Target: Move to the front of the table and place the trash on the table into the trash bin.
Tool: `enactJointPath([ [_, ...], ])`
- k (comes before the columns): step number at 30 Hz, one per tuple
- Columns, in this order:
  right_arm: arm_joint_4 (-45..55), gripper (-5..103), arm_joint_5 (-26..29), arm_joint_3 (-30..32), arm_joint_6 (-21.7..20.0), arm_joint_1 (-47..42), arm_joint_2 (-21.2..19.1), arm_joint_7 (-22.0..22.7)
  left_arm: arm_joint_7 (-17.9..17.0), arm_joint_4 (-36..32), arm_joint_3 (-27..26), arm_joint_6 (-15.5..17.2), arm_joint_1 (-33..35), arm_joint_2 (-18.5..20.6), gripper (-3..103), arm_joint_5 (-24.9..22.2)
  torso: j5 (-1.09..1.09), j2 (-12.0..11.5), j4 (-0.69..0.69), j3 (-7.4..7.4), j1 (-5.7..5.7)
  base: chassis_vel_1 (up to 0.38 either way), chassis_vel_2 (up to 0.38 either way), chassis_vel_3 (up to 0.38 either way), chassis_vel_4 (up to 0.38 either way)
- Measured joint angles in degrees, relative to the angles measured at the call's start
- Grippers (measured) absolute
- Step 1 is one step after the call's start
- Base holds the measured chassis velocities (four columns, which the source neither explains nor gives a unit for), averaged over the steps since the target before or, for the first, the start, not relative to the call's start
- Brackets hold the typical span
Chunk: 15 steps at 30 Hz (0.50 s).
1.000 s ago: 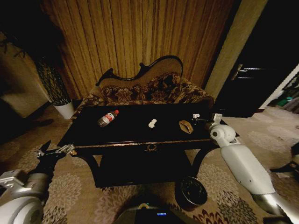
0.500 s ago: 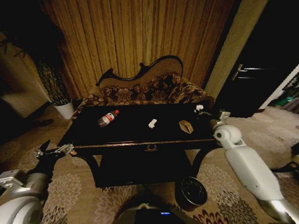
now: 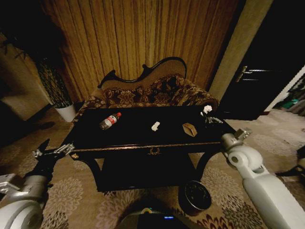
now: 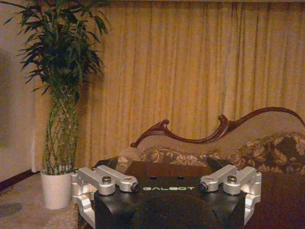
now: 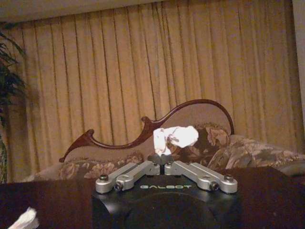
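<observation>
The black table [image 3: 119, 143] stands right in front of me. On it lie a clear bottle with a red label [image 3: 109, 120], a white scrap [image 3: 155, 126] and a tan carton [image 3: 189, 129]. My right gripper [image 3: 208, 116] hovers over the table's right end, shut on a white crumpled scrap [image 3: 207, 109]. In the right wrist view that held scrap [image 5: 174, 137] sticks up above the right gripper [image 5: 162, 158], and the other white scrap [image 5: 24, 220] lies on the tabletop. The dark round trash bin [image 3: 195, 195] stands on the carpet by the table's front right leg. My left gripper [image 3: 51, 152] is open, off the table's front left corner.
A floral sofa [image 3: 152, 93] with a curved dark frame stands close behind the table. A tall plant in a white pot [image 3: 65, 112] is at the back left. Curtains [image 3: 138, 38] cover the far wall and a dark door [image 3: 248, 90] is at the right.
My right gripper has risen and moved back over the table's right end with the white scrap in it, while its forearm dropped lower. The left gripper has shifted slightly to the left.
</observation>
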Motion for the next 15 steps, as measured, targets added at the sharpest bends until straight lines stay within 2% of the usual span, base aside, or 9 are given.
enactJointPath([
  [4, 2.12, 0, -0.19, 1.46, -0.99, -3.32, 1.25, -0.31, -0.08, 0.0, -0.05, 1.21, -0.21, 1.49, 100, -1.58, -0.01, 0.0, 0.0, 0.0, 0.0, 0.0, 0.0, 0.0, 0.0],
  [15, 5.09, 0, -2.15, 1.82, -1.62, -5.88, 3.89, -0.14, 1.04, 0.0, -0.26, 1.21, -0.24, 4.0, 100, -2.95, 0.0, -0.01, 0.0, 0.01, 0.01, 0.011, -0.009, -0.01, 0.008],
])
